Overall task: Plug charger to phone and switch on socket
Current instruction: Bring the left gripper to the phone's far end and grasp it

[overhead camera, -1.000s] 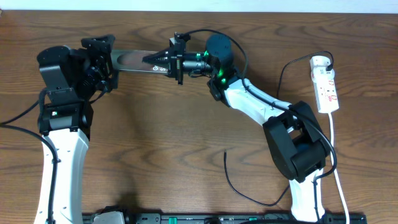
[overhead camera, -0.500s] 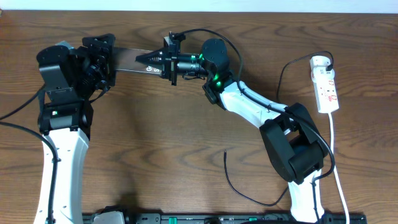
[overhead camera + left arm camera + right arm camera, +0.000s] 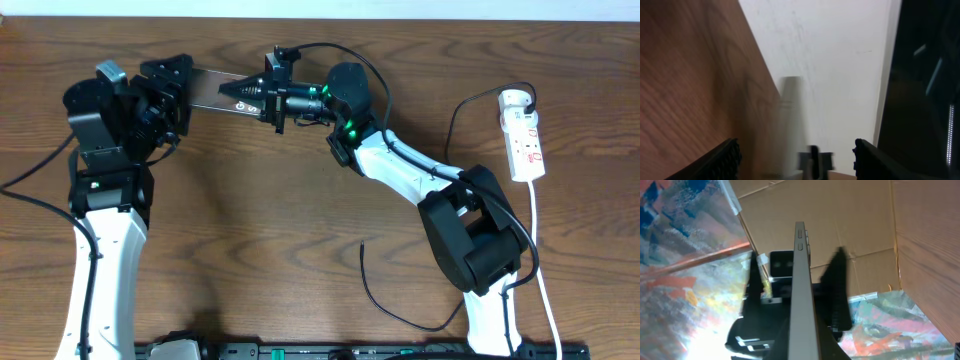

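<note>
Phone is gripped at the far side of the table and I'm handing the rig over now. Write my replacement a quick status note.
Right gripper: jaws shut on the phone.
Left gripper: jaws open at the phone's other end; contact unclear.
Charger: lies loose on the table by the right arm's base, tip free.
Socket: far right; switch state unreadable.
Done: phone grasped.
Left: plug the tip into the phone, then switch on the socket.

The phone (image 3: 215, 89) looks glossy, the table (image 3: 280, 230) grained wood, the socket (image 3: 524, 140) white plastic.
</note>
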`<state>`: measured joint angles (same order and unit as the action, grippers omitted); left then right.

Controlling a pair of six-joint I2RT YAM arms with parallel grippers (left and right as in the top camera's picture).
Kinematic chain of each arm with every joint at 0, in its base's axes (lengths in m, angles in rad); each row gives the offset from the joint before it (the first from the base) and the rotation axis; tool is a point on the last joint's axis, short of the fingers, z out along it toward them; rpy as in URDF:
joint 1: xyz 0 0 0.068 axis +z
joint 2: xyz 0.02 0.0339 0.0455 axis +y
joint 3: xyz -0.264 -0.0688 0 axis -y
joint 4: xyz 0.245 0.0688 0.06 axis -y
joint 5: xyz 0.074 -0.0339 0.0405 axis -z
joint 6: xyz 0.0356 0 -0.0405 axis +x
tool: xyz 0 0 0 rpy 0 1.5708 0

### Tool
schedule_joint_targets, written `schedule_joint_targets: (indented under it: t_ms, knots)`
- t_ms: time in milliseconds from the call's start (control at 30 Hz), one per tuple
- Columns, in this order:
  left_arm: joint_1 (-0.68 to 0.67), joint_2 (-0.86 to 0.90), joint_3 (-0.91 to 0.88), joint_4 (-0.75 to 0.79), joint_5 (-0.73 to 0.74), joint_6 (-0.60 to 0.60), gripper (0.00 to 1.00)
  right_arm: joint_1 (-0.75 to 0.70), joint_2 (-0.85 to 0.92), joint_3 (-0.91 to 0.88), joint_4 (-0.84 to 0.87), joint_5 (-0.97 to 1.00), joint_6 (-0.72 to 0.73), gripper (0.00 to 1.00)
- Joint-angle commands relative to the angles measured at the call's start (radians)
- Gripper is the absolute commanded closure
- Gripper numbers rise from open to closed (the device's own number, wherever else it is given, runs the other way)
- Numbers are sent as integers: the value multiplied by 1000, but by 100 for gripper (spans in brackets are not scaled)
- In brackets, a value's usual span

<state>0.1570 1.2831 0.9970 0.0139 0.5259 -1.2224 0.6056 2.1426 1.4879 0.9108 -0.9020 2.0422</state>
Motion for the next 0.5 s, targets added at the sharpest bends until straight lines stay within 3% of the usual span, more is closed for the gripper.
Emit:
schedule_joint_targets:
  t_ms: [0, 300, 433, 467]
  knots:
    - [5, 6, -42, 59, 44, 16, 29, -13, -16, 21, 21, 13, 9, 99]
    - [5, 6, -84, 154, 53, -31, 30, -13, -16, 21, 21, 8, 9, 99]
    - [7, 6, -84, 169, 50, -82, 45, -13, -16, 21, 21, 5, 9, 99]
    - [6, 6, -84, 179, 51, -85, 45, -13, -16, 21, 21, 4, 9, 99]
